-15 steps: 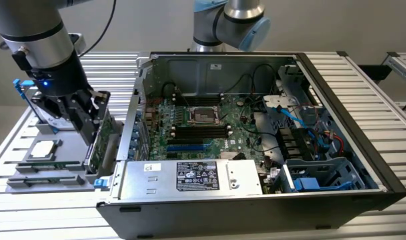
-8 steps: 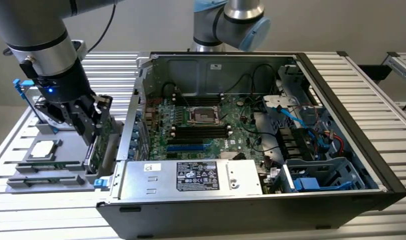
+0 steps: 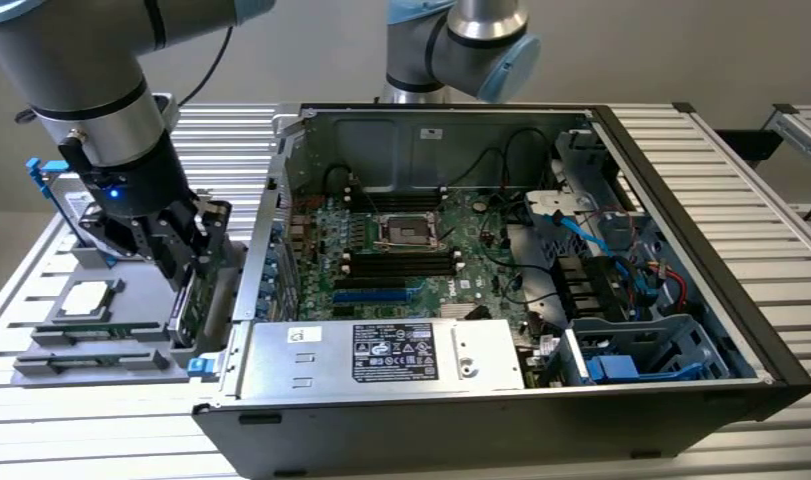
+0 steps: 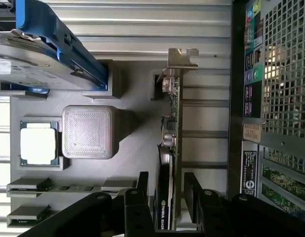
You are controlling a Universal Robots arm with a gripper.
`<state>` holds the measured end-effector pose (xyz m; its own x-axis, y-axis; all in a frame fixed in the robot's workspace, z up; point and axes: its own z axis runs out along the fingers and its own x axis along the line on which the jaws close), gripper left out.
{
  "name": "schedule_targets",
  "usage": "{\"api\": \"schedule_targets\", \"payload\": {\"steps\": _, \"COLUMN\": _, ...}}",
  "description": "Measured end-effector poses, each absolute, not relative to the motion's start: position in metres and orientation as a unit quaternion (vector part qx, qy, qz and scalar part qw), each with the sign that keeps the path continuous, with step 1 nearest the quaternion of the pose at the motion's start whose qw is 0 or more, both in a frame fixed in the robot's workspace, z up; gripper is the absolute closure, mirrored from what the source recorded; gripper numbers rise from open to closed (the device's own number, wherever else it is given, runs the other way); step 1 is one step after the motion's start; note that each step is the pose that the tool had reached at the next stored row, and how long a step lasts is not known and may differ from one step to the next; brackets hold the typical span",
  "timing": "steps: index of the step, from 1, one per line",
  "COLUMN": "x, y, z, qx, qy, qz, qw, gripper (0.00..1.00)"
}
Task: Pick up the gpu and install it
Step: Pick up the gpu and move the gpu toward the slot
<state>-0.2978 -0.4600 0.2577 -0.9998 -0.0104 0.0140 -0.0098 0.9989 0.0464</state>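
Item: thin green-and-black expansion card with a silver end bracket, the gpu (image 4: 168, 143).
Location: on edge in a slot of the grey moulded tray (image 4: 137, 98), beside the open black computer case (image 3: 725, 330).
Reason for stance: probably upright so the fingers can straddle it.
Gripper: black two-finger gripper (image 4: 166, 177), spread either side of the card, apparently not clamping.
Hidden: the card's near end, behind the gripper body.

Strong, uneven light from the left; the grey block (image 4: 88, 132) throws a dark shadow, and the slatted table (image 4: 2, 113) glares white.
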Motion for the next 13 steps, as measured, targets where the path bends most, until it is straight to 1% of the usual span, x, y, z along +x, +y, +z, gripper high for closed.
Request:
{"api": "schedule_targets", "payload": {"steps": 9, "x": -0.299, "y": -0.460, "z": 0.242, "qx": 0.008, "qy": -1.000, "qz": -0.023, "qw": 0.007, "gripper": 0.58}}
{"api": "schedule_targets", "payload": {"steps": 13, "x": -0.298, "y": -0.460, "z": 0.241, "qx": 0.008, "qy": -1.000, "qz": -0.023, "qw": 0.007, "gripper": 0.58}}
